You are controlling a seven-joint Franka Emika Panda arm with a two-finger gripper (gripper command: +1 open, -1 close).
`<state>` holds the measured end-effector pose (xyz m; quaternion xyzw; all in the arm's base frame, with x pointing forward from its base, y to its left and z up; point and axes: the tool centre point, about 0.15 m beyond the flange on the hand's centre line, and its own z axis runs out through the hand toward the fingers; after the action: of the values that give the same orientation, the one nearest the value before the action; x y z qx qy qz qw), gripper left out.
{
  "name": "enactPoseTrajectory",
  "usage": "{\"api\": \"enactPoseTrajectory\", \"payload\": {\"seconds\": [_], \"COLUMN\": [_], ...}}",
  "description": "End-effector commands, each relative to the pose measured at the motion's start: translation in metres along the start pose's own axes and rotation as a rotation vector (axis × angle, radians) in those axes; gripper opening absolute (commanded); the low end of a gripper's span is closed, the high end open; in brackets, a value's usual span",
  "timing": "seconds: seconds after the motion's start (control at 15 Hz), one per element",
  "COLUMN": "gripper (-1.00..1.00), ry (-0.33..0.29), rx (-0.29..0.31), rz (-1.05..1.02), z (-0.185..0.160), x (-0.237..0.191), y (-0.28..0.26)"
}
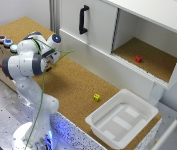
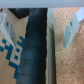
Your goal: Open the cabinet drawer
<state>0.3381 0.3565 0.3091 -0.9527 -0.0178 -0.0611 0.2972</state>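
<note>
Lying well apart from the pincer [image 1: 63, 54], the cabinet drawer [image 1: 105, 62] sits shut.

drawer [image 1: 108, 62] 1 | door [image 1: 90, 22] 1 | bin [image 1: 122, 119] 1 | cubes 2: red [image 1: 138, 59], yellow [image 1: 96, 97]

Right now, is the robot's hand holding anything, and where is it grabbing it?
Nothing is held. The wrist view shows the gripper open, nothing gripped between its fingers. It is nowhere near the cabinet drawer.

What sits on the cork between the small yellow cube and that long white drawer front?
Nothing: in the exterior view, only bare cork top separates the yellow cube from the cabinet drawer.
</note>
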Motion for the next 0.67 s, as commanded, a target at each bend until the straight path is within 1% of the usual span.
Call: {"api": "enactPoseTrajectory", "payload": {"seconds": [0.0, 0.4, 0.6], "gripper": [-1.0, -1.0, -1.0], "ry": [0.035, 0.015, 0.02], "rx": [0.108, 0.123, 0.122], "rz": [-0.023, -0.03, -0.016], "z": [0.0231, 0.025, 0.0206], "x": [-0.0096, -0.0057, -0.0063], "y": [0.0055, 0.0076, 0.015]}}
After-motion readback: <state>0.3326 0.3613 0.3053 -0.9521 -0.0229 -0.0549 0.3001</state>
